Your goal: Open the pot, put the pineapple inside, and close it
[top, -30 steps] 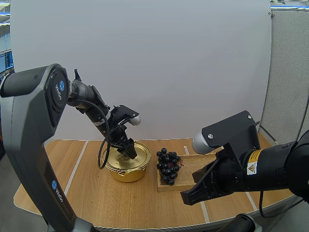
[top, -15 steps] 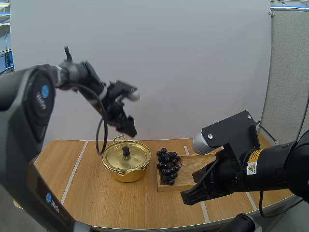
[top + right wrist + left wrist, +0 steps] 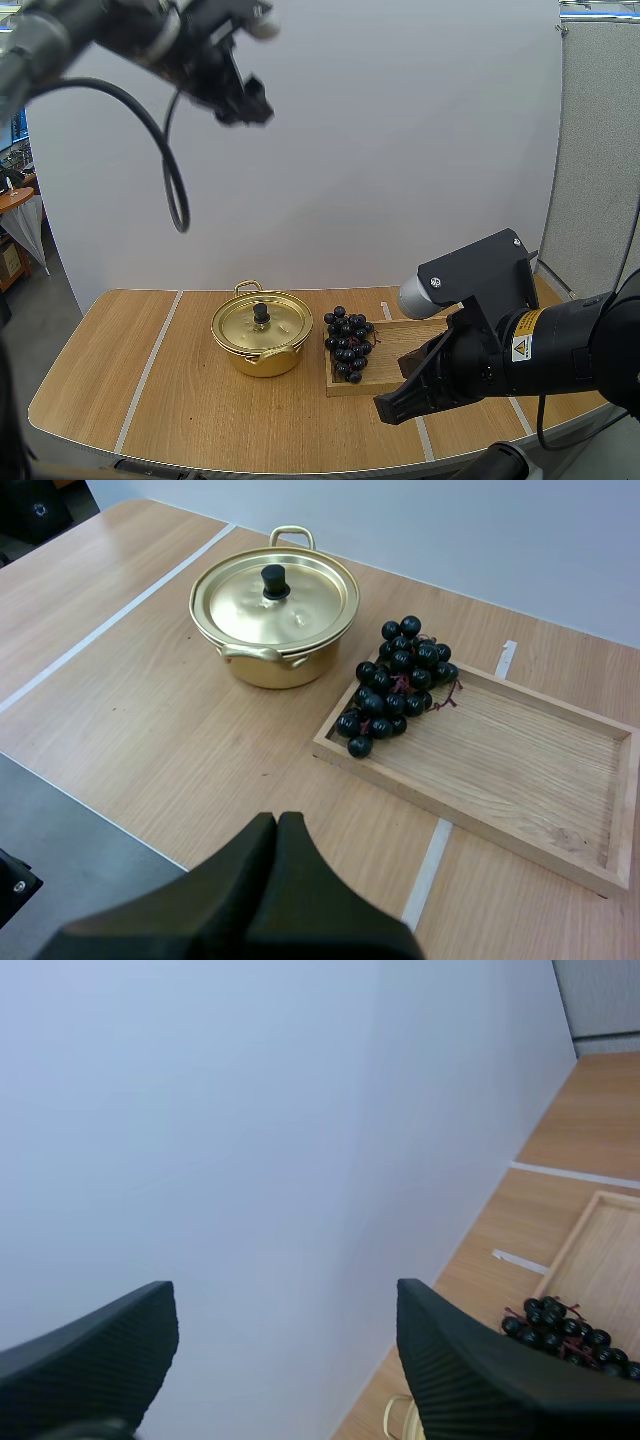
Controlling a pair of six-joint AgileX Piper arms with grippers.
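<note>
Bright even light w/ soft shadows

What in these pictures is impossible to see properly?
- Inside of the pot: the lid covers it, high and right wrist views.
- Near corner of the wooden tray: behind the right gripper, high view.
- Part of the bunch of grapes: behind the left gripper's finger, left wrist view.

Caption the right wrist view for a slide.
Shut right pincer looks over a lidded gold pot beside a wooden tray bearing dark grapes.
</note>
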